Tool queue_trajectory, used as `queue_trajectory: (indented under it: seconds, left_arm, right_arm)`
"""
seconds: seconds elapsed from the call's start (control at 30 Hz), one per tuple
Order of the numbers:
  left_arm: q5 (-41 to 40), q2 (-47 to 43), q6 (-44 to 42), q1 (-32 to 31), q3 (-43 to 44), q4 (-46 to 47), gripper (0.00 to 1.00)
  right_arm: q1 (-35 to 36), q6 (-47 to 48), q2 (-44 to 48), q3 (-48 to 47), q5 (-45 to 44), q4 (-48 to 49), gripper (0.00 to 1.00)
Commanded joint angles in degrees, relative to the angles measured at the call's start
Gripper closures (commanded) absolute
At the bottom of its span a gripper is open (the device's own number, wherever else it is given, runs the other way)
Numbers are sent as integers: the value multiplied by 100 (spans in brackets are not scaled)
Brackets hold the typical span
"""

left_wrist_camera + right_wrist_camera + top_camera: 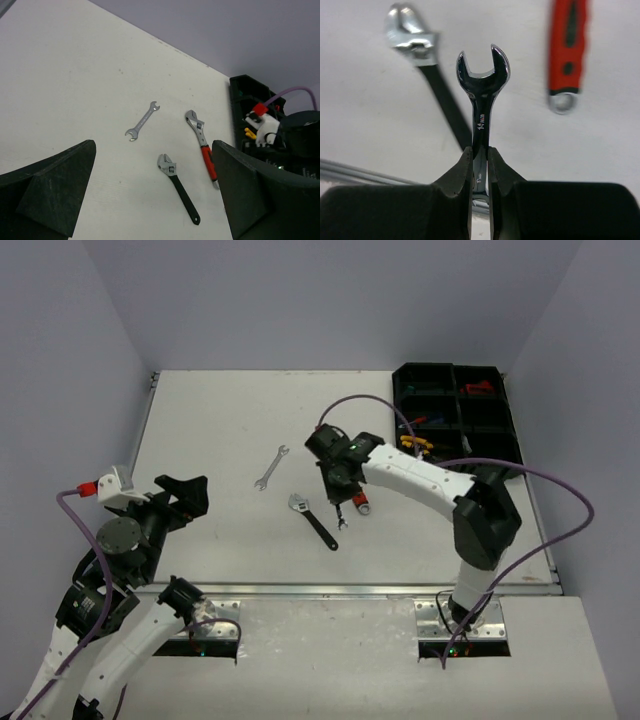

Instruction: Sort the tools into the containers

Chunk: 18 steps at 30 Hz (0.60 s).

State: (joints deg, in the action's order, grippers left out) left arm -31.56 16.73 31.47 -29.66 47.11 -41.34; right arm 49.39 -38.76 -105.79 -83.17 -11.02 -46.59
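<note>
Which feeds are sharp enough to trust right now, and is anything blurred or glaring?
Right wrist: the silver wrench in the right hand is sharp, its size mark readable; the black-handled wrench and red-handled wrench behind it are out of focus. Left wrist: crisp across the table, no glare. Top external: even light, soft shadows only.

Robotics lab — an enclosed test cell.
Plain white desk [220,430] boxed in by bare pale walls [320,300]; left arm [130,540] and right arm [420,475] bolted to metal plates [225,608] at the near edge — purple cables [570,500] looping from each.
</note>
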Motion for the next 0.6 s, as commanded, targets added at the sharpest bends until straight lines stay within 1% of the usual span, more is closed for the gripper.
queue_trajectory:
  seconds: [0.0,0.1,0.17,0.23,0.4,0.43,0.5,0.57]
  left_arm:
    - [80,76,-123,13,0,276,0]
    - [80,58,-124,13,8,276,0]
    - [92,50,-128,14,-3,288,0]
    - [114,50,-150,21,-17,310,0]
    - [166,126,-177,13,-1,313,0]
    - [167,129,-177,13,0,311,0]
    - [177,91,-182,13,-14,321,0]
    - [191,58,-189,13,-21,338,0]
  right_arm:
    - [-1272,-27,1031,353,-506,28,100]
    - [-2277,35,1445,729,-393,106,100]
    - [-3025,109,1668,751,-393,115,100]
    - [-3380,183,1735,715,-349,115,100]
    - [-4815,292,1655,432,-237,106,100]
    - [-4902,305,1610,397,-234,106,100]
    - [-5398,341,1497,317,-222,111,100]
    - [-5559,442,1329,155,-134,131,100]
